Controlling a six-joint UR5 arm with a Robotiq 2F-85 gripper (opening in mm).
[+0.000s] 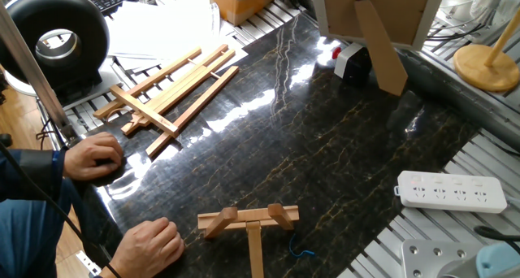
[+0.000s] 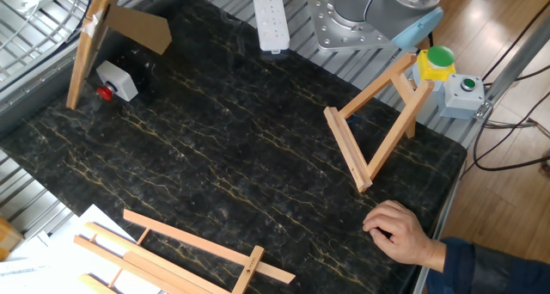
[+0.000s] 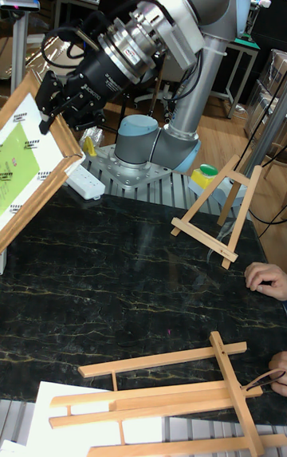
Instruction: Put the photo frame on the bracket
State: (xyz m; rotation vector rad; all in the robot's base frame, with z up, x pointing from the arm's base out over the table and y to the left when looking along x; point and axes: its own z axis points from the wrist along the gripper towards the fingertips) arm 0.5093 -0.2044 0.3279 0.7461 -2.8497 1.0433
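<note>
**Carrying the frame across to its stand**

Starting from the near edge of the dark marble surface (image 1: 325, 164) in the one fixed view, the bracket (image 1: 249, 220) sits there with its crossbar and two angled uprights facing the far side and its long leg running off toward the camera. A person's hands (image 1: 150, 244) rest at the near left corner, close beside it. Farther back, near the left edge, the larger slatted easel (image 1: 166, 89) lies flat. At the far right corner the photo frame (image 1: 378, 10) hangs tilted above the surface, its fold-out prop (image 1: 380, 46) swung out over a small white box (image 1: 351, 60).

The step in hand looks like transport: the frame is well apart from the bracket, almost the whole surface between them. To do it well, I judge the arm should keep the frame high enough that the prop clears the white box, bring the lower edge square to the crossbar, and lower it onto it gently, leaning on the uprights, minding the hands nearby.

In the tall fixed view the gripper (image 3: 60, 110) pinches the frame's upper edge, its fingers pressed onto the wood.
</note>
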